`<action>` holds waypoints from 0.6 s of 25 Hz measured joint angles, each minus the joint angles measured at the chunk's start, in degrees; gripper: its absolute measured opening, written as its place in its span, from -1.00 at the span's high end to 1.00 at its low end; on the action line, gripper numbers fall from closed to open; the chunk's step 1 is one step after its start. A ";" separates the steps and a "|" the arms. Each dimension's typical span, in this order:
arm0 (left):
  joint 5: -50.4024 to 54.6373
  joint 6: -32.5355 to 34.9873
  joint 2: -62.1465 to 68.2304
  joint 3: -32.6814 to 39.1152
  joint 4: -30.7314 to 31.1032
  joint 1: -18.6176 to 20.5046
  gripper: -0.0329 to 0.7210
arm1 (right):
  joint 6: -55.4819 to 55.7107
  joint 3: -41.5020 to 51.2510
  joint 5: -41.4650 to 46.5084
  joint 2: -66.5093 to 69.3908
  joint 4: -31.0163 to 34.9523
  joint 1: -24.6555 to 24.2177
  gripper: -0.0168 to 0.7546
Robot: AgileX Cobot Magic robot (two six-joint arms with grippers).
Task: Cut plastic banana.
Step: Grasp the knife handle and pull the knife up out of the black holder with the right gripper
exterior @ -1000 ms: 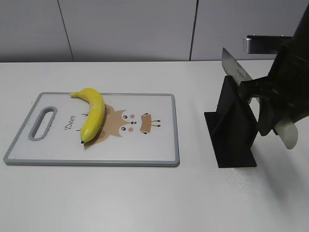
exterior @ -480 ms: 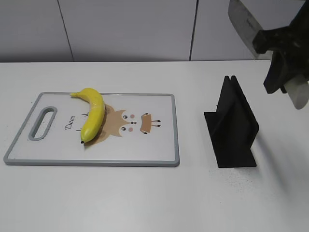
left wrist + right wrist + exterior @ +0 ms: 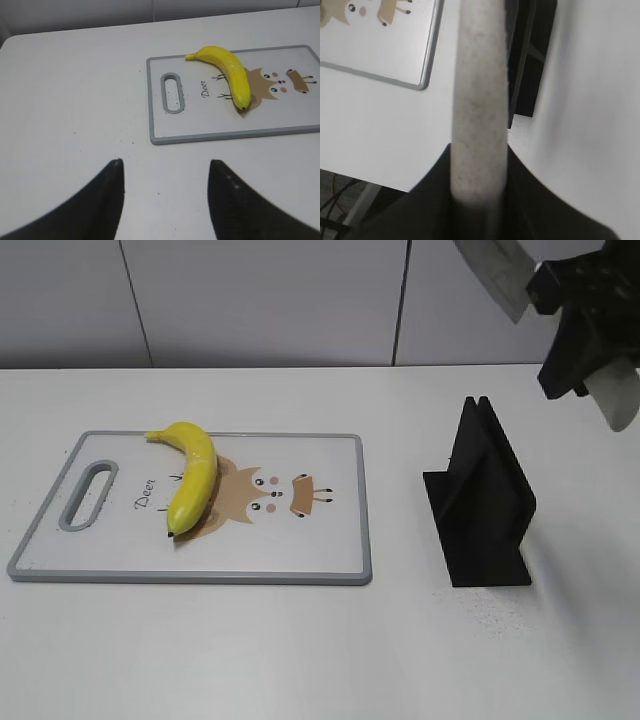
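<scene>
The plastic banana (image 3: 193, 472) is glossy yellow and lies on the left part of a white cutting board (image 3: 300, 550) with a deer picture. It also shows in the left wrist view (image 3: 229, 74). My right gripper (image 3: 578, 325) is shut on the knife's pale speckled handle (image 3: 479, 100), high at the upper right above the black stand. The knife blade (image 3: 495, 270) points up and to the left. My left gripper (image 3: 165, 170) is open and empty over bare table, near the board's handle end. It is out of the exterior view.
A black knife stand (image 3: 482, 500) stands right of the board, with nothing in its slot. It also shows in the right wrist view (image 3: 530, 55). The board has a grey handle hole (image 3: 88, 495) at its left end. A grey wall runs behind the table.
My right gripper has lifted the knife up out of the black stand and carried it higher. The banana, the board and the left gripper have not moved.
</scene>
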 joint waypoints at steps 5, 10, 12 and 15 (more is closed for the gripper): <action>0.00 0.32 0.00 0.00 -0.21 0.00 -0.47 | -12.30 -0.13 0.06 0.00 0.46 0.00 0.48; 1.25 5.78 2.13 -1.21 -4.34 0.00 -0.47 | -21.14 -0.21 0.06 0.07 0.05 0.00 0.48; 1.46 8.04 4.76 -2.66 -5.10 0.00 -0.47 | -24.71 -0.66 0.12 0.72 0.00 0.00 0.48; 1.65 11.94 9.46 -5.35 -5.38 0.00 -0.47 | -29.53 -2.44 0.17 2.45 0.00 0.00 0.48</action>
